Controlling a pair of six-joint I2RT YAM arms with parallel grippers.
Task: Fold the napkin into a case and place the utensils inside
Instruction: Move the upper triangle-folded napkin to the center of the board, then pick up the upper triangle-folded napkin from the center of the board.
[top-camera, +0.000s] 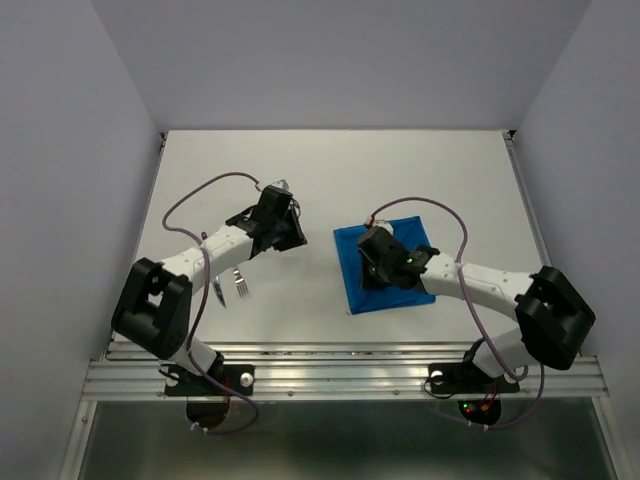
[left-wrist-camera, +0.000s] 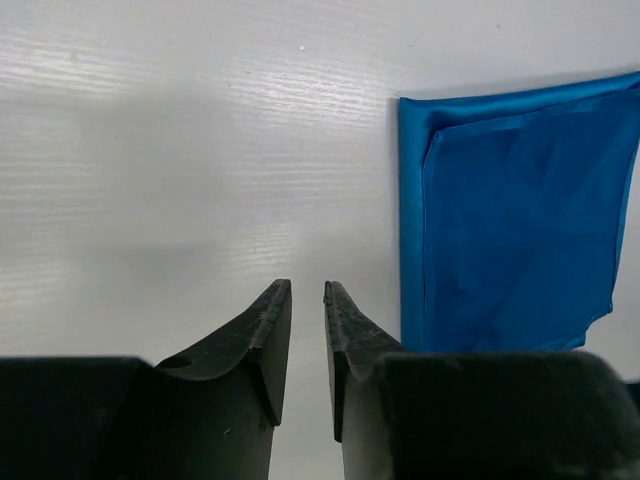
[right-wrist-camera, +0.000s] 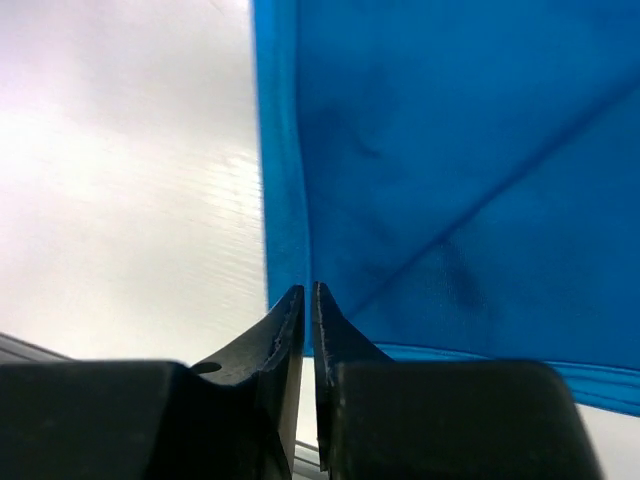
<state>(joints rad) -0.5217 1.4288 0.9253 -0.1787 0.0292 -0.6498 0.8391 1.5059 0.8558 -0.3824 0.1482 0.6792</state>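
The bright blue napkin (top-camera: 356, 290) lies folded flat right of the table's middle, with a diagonal crease showing in the right wrist view (right-wrist-camera: 450, 180). My right gripper (top-camera: 365, 268) hangs over its left part. Its tips (right-wrist-camera: 308, 290) stand just above the cloth's left edge, open by a thin slit, with nothing in them. My left gripper (top-camera: 288, 228) is above bare table to the left of the napkin (left-wrist-camera: 510, 220). A narrow empty gap shows between its tips (left-wrist-camera: 307, 285). The knife (top-camera: 215, 290) and the fork (top-camera: 241, 287) lie side by side near the front, beside the left arm.
The white table (top-camera: 330, 170) has a metal rail along its near edge (top-camera: 340, 365). Grey walls close in the left, right and back. Purple cables loop over both arms.
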